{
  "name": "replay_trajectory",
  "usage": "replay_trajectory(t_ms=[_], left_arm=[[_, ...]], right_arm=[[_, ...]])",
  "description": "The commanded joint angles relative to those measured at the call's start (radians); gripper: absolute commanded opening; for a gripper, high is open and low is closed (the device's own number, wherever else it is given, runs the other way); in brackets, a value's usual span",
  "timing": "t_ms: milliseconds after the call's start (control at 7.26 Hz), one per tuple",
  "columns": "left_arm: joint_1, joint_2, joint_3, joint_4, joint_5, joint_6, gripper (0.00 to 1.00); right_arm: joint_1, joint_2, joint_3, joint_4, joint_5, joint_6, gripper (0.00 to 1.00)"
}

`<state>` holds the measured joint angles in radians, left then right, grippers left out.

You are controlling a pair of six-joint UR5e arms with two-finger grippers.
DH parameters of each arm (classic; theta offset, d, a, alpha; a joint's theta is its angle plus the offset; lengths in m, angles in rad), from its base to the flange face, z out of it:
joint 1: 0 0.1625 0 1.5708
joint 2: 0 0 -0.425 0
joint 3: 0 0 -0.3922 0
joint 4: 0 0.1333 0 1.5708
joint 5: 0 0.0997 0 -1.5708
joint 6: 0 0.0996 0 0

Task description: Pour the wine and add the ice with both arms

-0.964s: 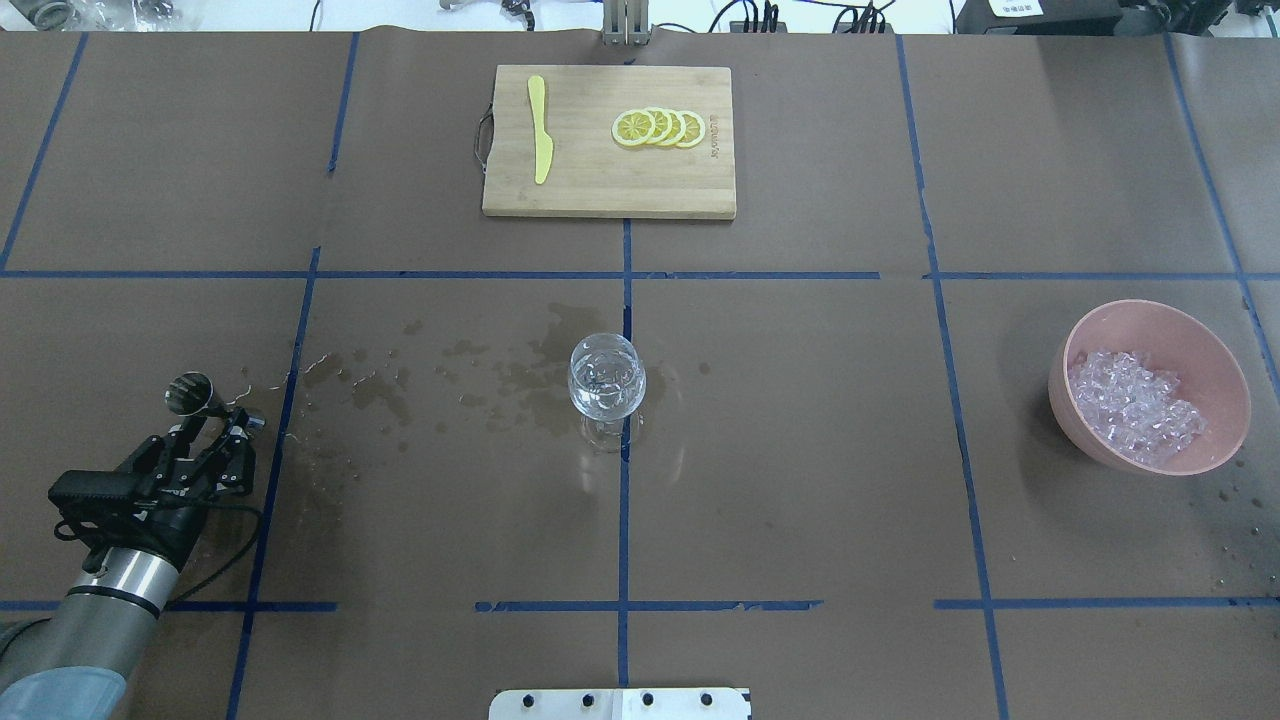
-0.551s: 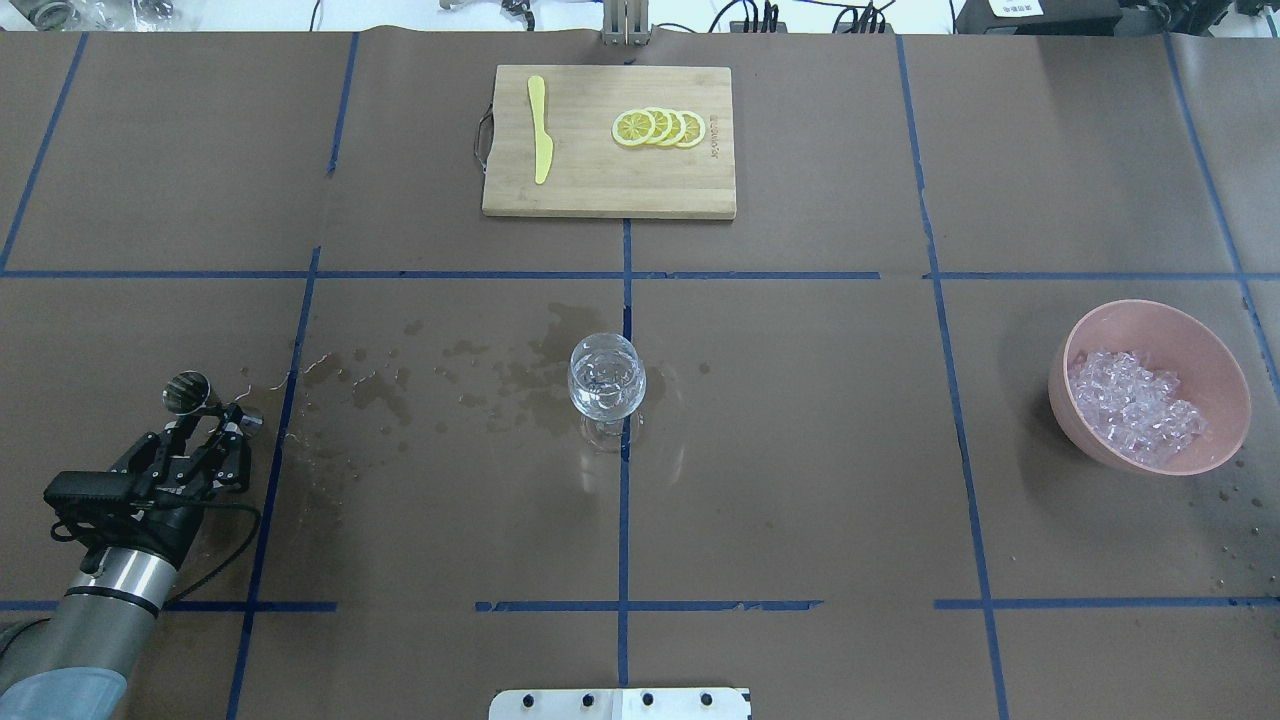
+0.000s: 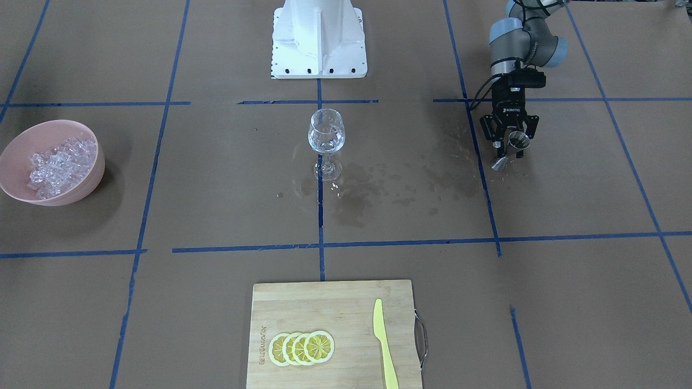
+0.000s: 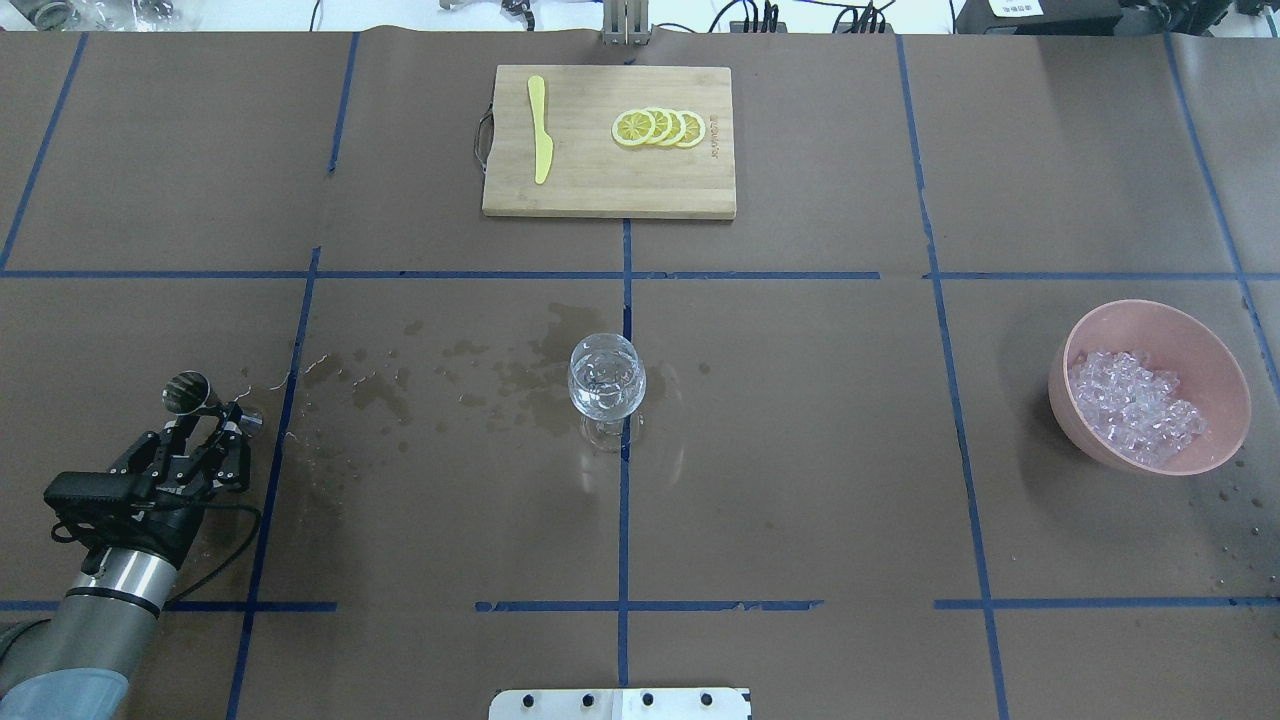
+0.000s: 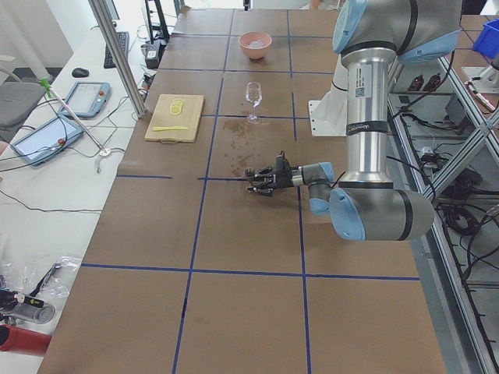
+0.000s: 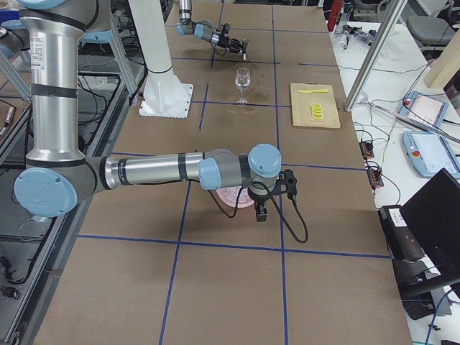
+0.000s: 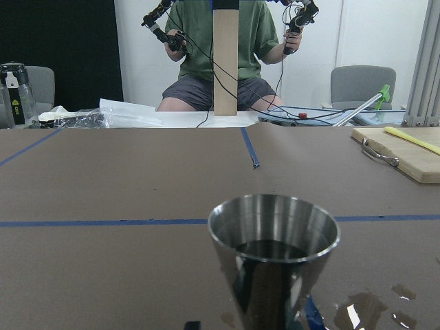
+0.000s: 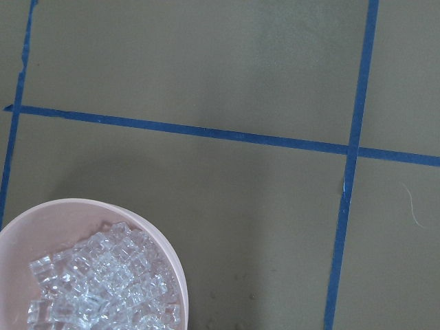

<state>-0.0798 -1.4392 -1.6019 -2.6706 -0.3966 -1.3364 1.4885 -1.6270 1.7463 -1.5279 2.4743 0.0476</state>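
A clear wine glass (image 4: 607, 380) stands at the table's centre, also in the front view (image 3: 326, 135); clear liquid in it is barely visible. Ice cubes (image 4: 1135, 405) fill a pink bowl (image 4: 1180, 335) at the right, also in the right wrist view (image 8: 103, 289). My left gripper (image 4: 212, 425) is at the near left, its fingers holding a steel jigger (image 4: 187, 392) above the table, large in the left wrist view (image 7: 273, 247). My right gripper (image 6: 262, 208) hangs over the bowl in the exterior right view only; I cannot tell whether it is open.
Wet spill stains (image 4: 400, 390) spread between the jigger and the glass. A bamboo cutting board (image 4: 608, 190) at the far centre carries a yellow knife (image 4: 540, 130) and lemon slices (image 4: 660, 128). Blue tape lines cross the brown table cover.
My left gripper has hardly moved. The jigger has stayed in place.
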Motion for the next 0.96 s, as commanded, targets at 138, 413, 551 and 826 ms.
replay_trajectory(t_ms=[138, 413, 551, 826], left_arm=[[0.000, -0.004, 0.004, 0.000, 0.002, 0.014, 0.30], [-0.001, -0.006, 0.010, -0.002, 0.005, 0.040, 0.06], [-0.001, -0.006, 0.004, -0.009, 0.005, 0.049, 0.00], [-0.006, -0.006, -0.019, -0.018, 0.008, 0.051, 0.00]], right_arm=[[-0.001, 0.001, -0.004, 0.000, 0.000, 0.000, 1.00], [-0.001, 0.001, -0.004, 0.000, 0.000, 0.000, 1.00], [-0.001, 0.001, -0.004, 0.000, 0.000, 0.000, 1.00], [-0.001, 0.003, 0.001, 0.000, 0.000, 0.001, 1.00]])
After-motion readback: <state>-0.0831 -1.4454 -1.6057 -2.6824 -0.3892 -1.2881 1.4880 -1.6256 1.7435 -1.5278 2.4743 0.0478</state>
